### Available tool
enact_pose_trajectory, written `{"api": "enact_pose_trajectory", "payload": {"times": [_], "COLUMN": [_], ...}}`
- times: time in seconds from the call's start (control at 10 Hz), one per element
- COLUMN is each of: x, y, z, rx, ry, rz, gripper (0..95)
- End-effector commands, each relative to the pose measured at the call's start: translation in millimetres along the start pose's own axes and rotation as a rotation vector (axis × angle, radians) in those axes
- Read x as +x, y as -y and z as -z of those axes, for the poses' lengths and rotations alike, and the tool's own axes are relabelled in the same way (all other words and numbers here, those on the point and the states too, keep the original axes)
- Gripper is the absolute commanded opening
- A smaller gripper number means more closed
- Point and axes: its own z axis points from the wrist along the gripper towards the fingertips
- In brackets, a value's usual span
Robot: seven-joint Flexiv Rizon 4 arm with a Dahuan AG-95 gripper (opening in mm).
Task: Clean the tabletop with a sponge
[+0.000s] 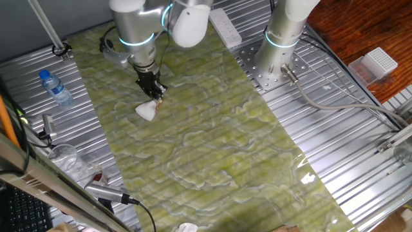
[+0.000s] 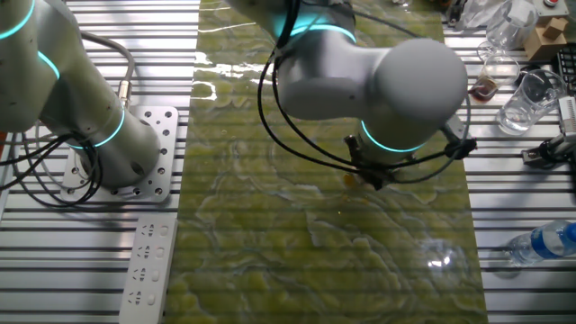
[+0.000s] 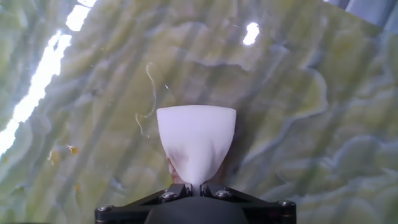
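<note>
The tabletop (image 1: 212, 142) is a large green-yellow marbled sheet with pale wavy veins; it also shows in the other fixed view (image 2: 297, 261) and fills the hand view (image 3: 298, 99). My gripper (image 1: 154, 95) is shut on the sponge (image 1: 147, 111), a small white soft block pinched at its waist, and holds it down at the sheet near its far left part. In the hand view the sponge (image 3: 196, 140) fans out from my shut gripper (image 3: 195, 185). In the other fixed view the arm hides the sponge but not all of the gripper. Small yellowish specks (image 3: 73, 149) lie left of the sponge.
Ribbed silver metal surrounds the sheet. A water bottle (image 1: 55, 87) and a clear cup (image 1: 64, 156) stand at the left. A second arm's base (image 1: 280, 55) and a power strip (image 1: 225, 27) are at the back. A smaller white scrap (image 1: 187, 227) lies at the front edge.
</note>
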Motion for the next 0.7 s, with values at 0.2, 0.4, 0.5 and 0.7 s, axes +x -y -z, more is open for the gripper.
{"api": "enact_pose_trajectory", "payload": {"times": [0.2, 0.4, 0.5, 0.7], "x": [0.2, -2.3, -4.0, -6.1], "y": [-4.3, -8.8, -13.5, -17.7], "z": [3.7, 3.1, 0.7, -0.7], "rx": [-0.016, -0.001, 0.068, 0.057], "ry": [-0.032, -0.039, -0.061, -0.064], "rz": [0.003, -0.015, -0.004, 0.001], "gripper": [0.0, 0.0, 0.0, 0.0]}}
